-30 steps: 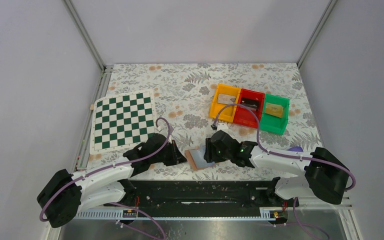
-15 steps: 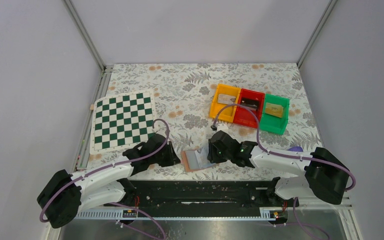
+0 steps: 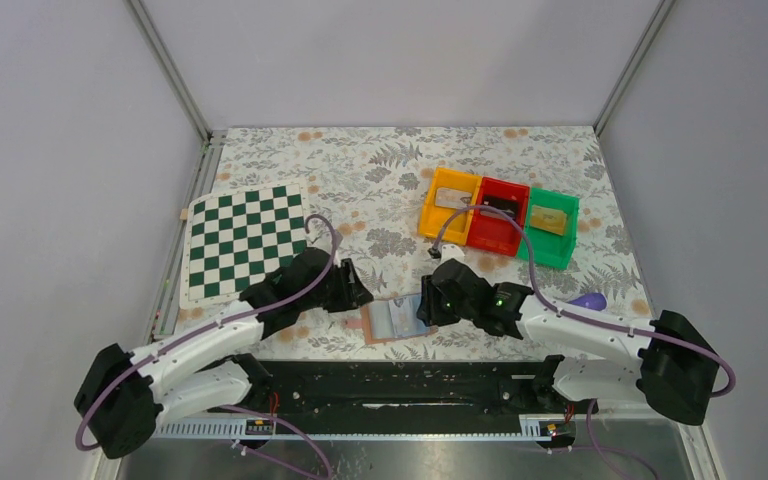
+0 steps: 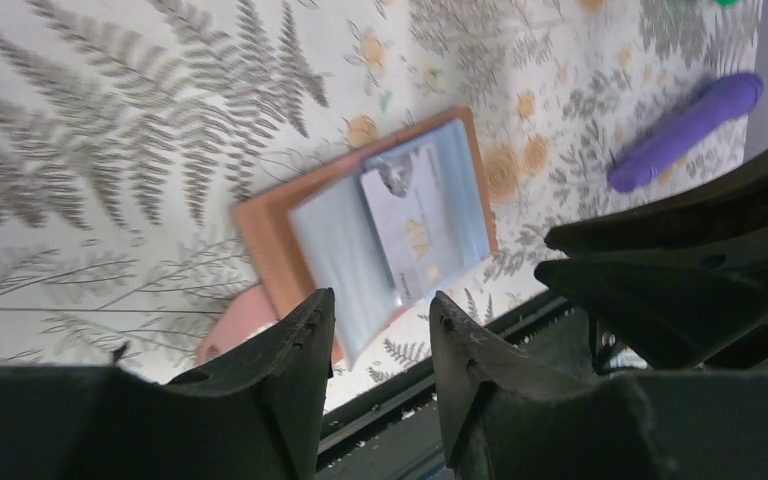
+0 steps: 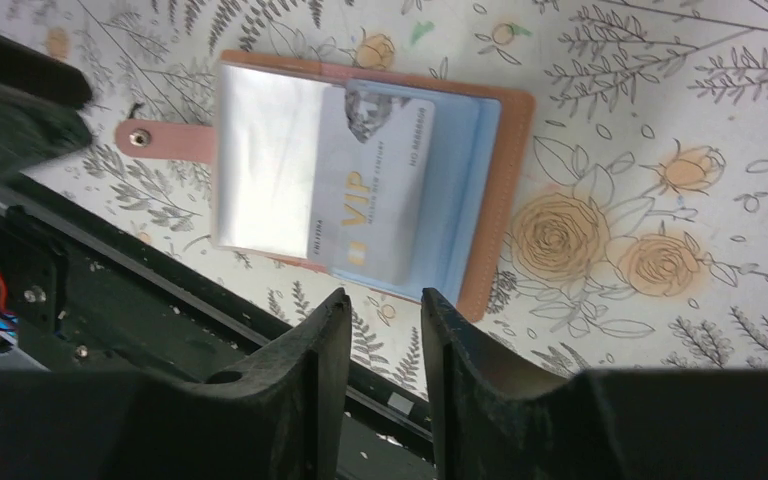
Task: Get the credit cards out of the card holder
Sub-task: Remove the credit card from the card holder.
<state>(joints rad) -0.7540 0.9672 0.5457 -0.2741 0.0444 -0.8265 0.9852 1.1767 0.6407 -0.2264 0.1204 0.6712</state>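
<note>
Table edge [image 3: 340, 354], card holder [image 3: 395, 322] apparently close.

Chessboard [image 3: 245, 245] lies well apart from three coloured bins [image 3: 493, 240].

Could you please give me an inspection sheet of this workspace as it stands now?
Surface: floral tablecloth, flat.
Job's things: card holder lies open; one whitish card tucked inside.
Clutter: chessboard, three coloured bins, purple object.
Grippers: left gripper and right gripper both open, empty, near the card holder.
Cables: purple cables run along both arms; one loops over the bins.
Surroundings: grey walls, metal corner posts.
</note>
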